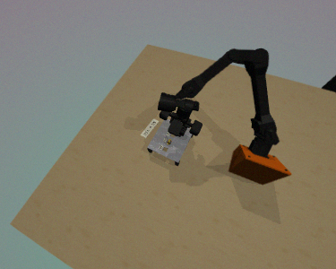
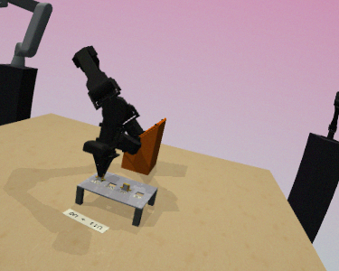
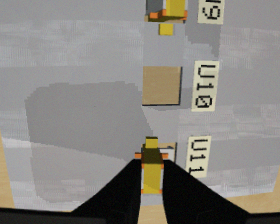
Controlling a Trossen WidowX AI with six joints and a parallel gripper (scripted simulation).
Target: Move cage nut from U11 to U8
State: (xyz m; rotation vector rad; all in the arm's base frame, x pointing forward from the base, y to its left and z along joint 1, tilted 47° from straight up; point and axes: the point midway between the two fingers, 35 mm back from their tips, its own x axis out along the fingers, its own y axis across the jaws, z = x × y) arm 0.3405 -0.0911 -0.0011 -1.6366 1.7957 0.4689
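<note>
The gripper [image 2: 100,175] [image 3: 151,163] is shut on a yellow cage nut [image 3: 152,179] at the U11 end of the grey rail plate [image 1: 181,151] [image 2: 119,197] [image 3: 75,50]. In the wrist view the nut sits left of the partly visible U11 hole [image 3: 170,151], apparently out of it; its exact height is unclear. Its underside is hidden. The other cage nut [image 1: 168,142] [image 2: 126,187] [image 3: 175,7] sits in hole U9. The U8 hole [image 1: 165,149] [image 2: 139,194] is empty, at the far end of the row and outside the wrist view.
The empty U10 hole [image 2: 111,185] [image 3: 161,85] lies between U11 and the U9 nut. The plate stands on short dark legs. A white label card [image 1: 150,128] [image 2: 85,220] lies beside it on the wooden table [image 1: 100,179] [image 2: 205,235]. An orange block [image 1: 257,168] [image 2: 146,151] stands by the arm.
</note>
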